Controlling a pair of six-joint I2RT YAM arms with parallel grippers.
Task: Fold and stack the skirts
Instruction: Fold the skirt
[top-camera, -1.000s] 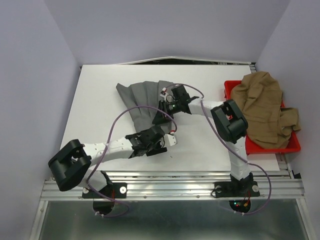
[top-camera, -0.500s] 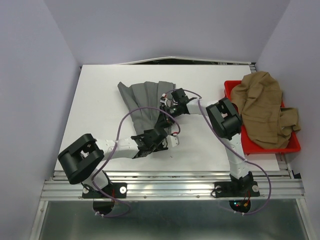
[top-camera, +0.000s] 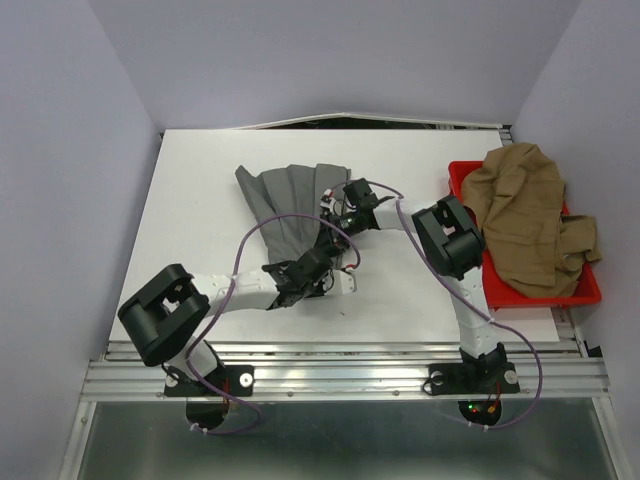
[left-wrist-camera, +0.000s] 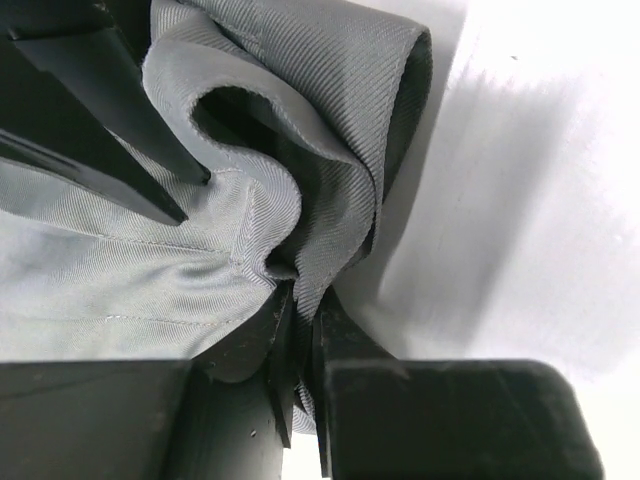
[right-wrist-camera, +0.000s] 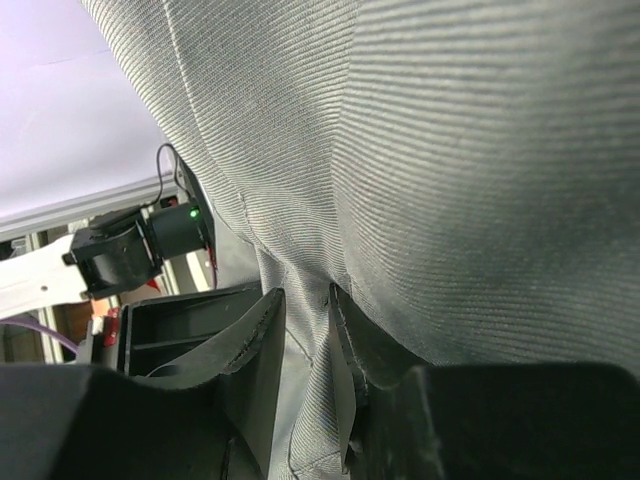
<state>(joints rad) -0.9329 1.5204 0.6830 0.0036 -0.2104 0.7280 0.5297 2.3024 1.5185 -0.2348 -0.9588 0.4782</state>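
The grey skirt (top-camera: 283, 205) lies spread on the white table (top-camera: 195, 250), left of centre. My left gripper (top-camera: 318, 264) is at its near right corner. In the left wrist view the left gripper (left-wrist-camera: 303, 335) is shut on a bunched fold of the grey skirt (left-wrist-camera: 120, 270). My right gripper (top-camera: 336, 216) is at the skirt's right edge, just beyond the left one. In the right wrist view the right gripper (right-wrist-camera: 308, 340) stands narrow, with a pleat of the grey skirt (right-wrist-camera: 480, 150) pinched between its fingers. The tan-brown skirt (top-camera: 525, 215) lies crumpled on the red tray.
The red tray (top-camera: 560, 298) sits at the table's right edge, next to the right arm's elbow (top-camera: 452, 240). Purple cables loop over the skirt's near part. The table's back edge meets the wall.
The left gripper has closed from wide open onto the skirt's near corner. The right gripper has narrowed a little on the skirt's edge. Both arms have barely moved.
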